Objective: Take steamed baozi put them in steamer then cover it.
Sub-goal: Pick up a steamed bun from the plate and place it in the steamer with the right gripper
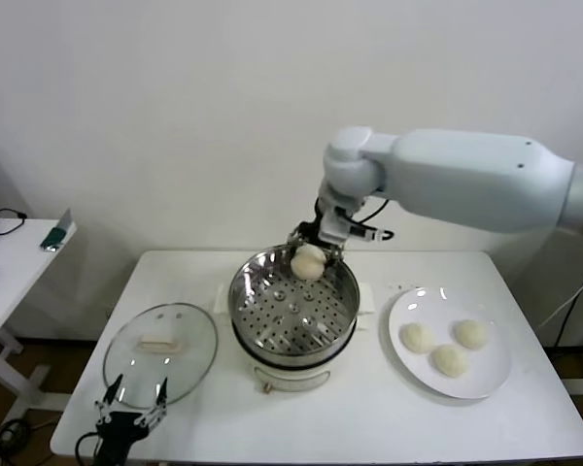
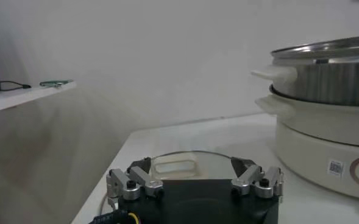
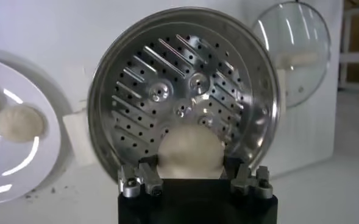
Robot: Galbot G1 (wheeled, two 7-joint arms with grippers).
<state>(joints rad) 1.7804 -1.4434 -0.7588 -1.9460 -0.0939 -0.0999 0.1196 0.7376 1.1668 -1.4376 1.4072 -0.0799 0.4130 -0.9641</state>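
My right gripper point(image 1: 309, 249) is shut on a cream-white baozi point(image 1: 308, 261) and holds it over the far rim of the steel steamer point(image 1: 342, 313), which sits on a cream pot base. In the right wrist view the baozi point(image 3: 189, 152) sits between the fingers above the perforated steamer point(image 3: 142, 79) bottom. Three more baozi point(image 1: 450, 361) lie on the white plate point(image 1: 491, 376) at the right. The glass cover point(image 1: 189, 354) with its beige handle lies flat on the table at the left. My left gripper point(image 1: 132, 393) is open, low at the front left, just before the cover point(image 2: 185, 163).
A side table point(image 1: 10, 262) with a green object stands at the far left. The white wall is close behind the table. The steamer base point(image 2: 325, 152) rises to the right of the left gripper.
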